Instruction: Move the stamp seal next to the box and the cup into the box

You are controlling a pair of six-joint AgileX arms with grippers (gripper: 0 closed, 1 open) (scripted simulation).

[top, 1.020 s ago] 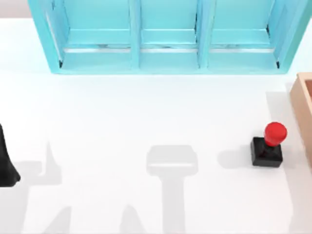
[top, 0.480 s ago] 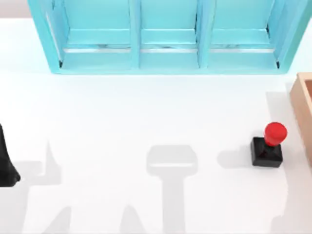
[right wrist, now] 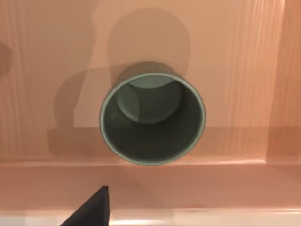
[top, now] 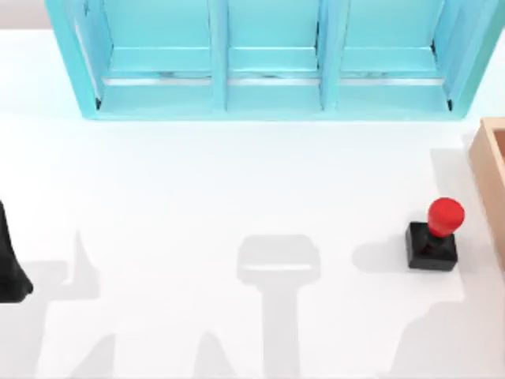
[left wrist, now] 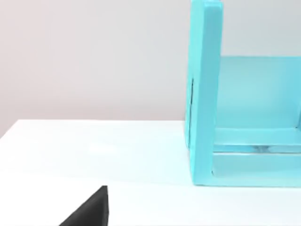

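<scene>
A white tabletop (top: 197,181) runs back to a turquoise shelf (top: 268,63) under a pale grey wall. The stamp (top: 434,237) stands upright just beside the box (top: 491,174), apart from its wall. The cup (right wrist: 152,117) sits upright inside the box. The left arm (top: 9,260) is parked well away from it; I cannot tell either claw's state.

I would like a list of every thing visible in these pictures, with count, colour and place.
stamp seal: one, red knob on black square base, upright on the table's right side, beside the box, apart from it.
box: one, light tan wood, at the table's right edge.
cup: one, dark olive green, upright and empty, standing on the box's floor in the right wrist view.
shelf unit: one, turquoise, three compartments, along the table's far side.
table: one, white.
left arm: one, black, at the table's left edge.
</scene>
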